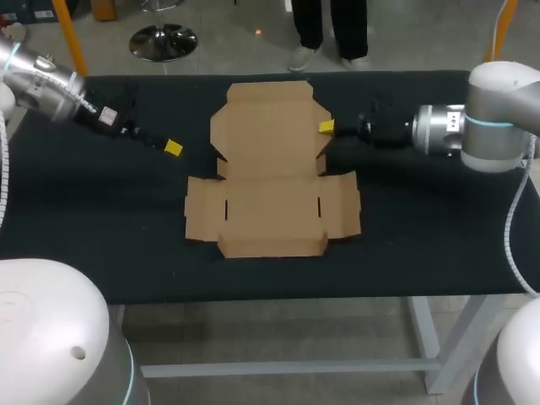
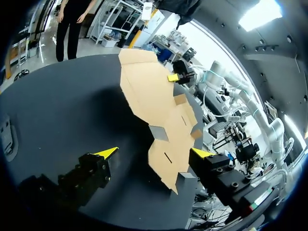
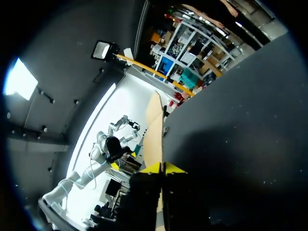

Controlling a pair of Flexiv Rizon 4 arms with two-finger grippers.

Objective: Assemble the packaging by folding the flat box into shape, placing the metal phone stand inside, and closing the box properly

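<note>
The flat cardboard box (image 1: 272, 181) lies unfolded at the middle of the head view, with its narrower panel toward the top of the frame and its wider, winged band toward the bottom. The right gripper (image 1: 326, 127) is the nearer, at the narrow panel's right edge. In its wrist view the yellow tips are pressed together with the card's edge running between them, so it seems pinched on the box. The left gripper (image 1: 173, 148), fingers spread wide, is near the left edge but apart from it, with the box ahead. Dark tabletop (image 1: 439, 236) shows on every side of the box, widest left and right.

Flat box (image 1: 272, 169) fills table (image 1: 101, 219) centre; flanks apparently open.
</note>
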